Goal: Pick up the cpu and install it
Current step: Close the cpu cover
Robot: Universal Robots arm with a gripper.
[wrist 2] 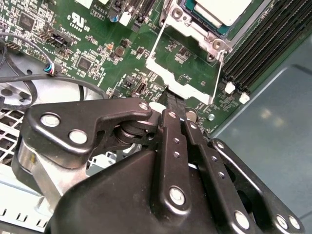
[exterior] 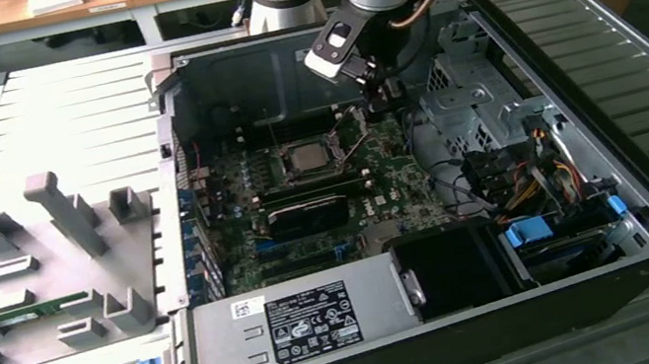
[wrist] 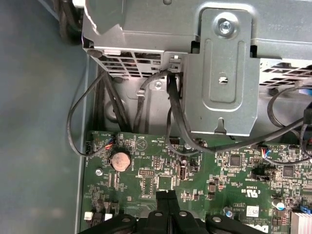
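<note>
The cpu (exterior: 304, 158), a flat square chip with a silver-grey top, lies in the motherboard socket inside the open computer case (exterior: 646, 185). In the second wrist view the cpu (wrist 2: 222, 9) sits in the socket, and the socket's metal frame (wrist 2: 183, 63) with its wire lever stands swung open beside it. My gripper (exterior: 381, 97) hangs above the board to the exterior view's right of the socket. Its fingertips (wrist 2: 169, 103) are pressed together with nothing between them, close to the edge of the open frame. In the first wrist view the gripper (wrist: 168, 199) hovers over the green board.
A grey fixture plate (exterior: 56, 249) to the exterior view's left carries a green memory stick (exterior: 21, 316). Inside the case are a power supply (exterior: 302, 321), a black fan shroud (exterior: 453, 264), a metal drive cage (exterior: 476, 90) and loose black cables (wrist: 173, 117).
</note>
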